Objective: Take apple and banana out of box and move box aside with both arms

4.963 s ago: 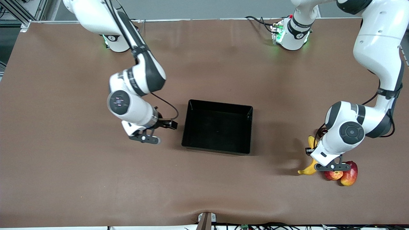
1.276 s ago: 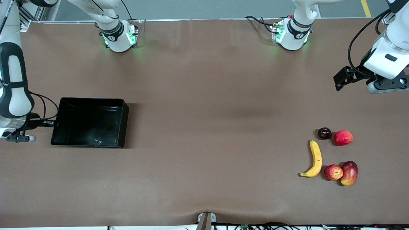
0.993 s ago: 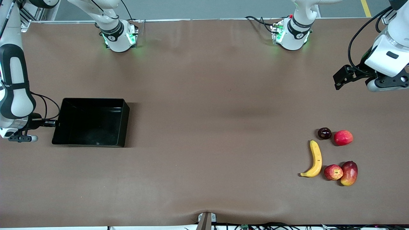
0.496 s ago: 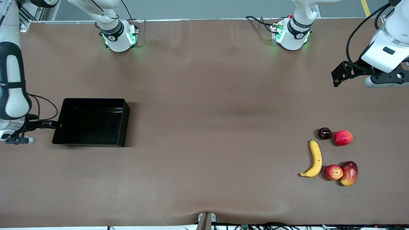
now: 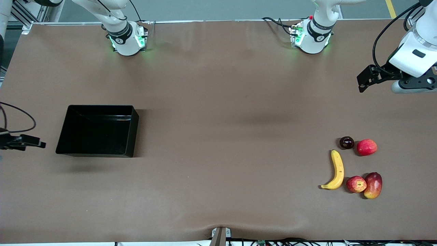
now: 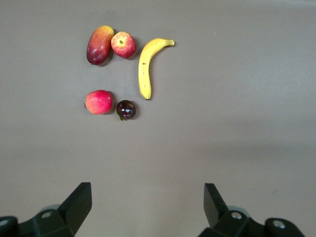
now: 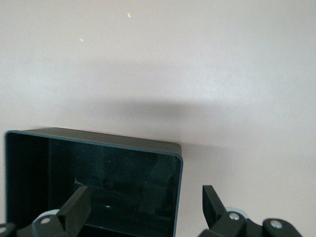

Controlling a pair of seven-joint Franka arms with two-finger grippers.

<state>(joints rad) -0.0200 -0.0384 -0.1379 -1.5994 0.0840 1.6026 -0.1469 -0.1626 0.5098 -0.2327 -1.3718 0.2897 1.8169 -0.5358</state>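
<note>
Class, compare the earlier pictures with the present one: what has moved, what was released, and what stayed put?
The right gripper dragged the black box from mid-table to the right arm's end, let go and backed off, open. The left gripper rose from the fruits and hangs open over bare table. The banana was released onto the table; the apple and other fruits stayed put.

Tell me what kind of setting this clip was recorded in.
Most likely a robotics lab bench: two arm bases bolted along one edge of a brown-covered table, the left gripper and right gripper both open over it, and staged props: a black tray, a banana and an apple.
</note>
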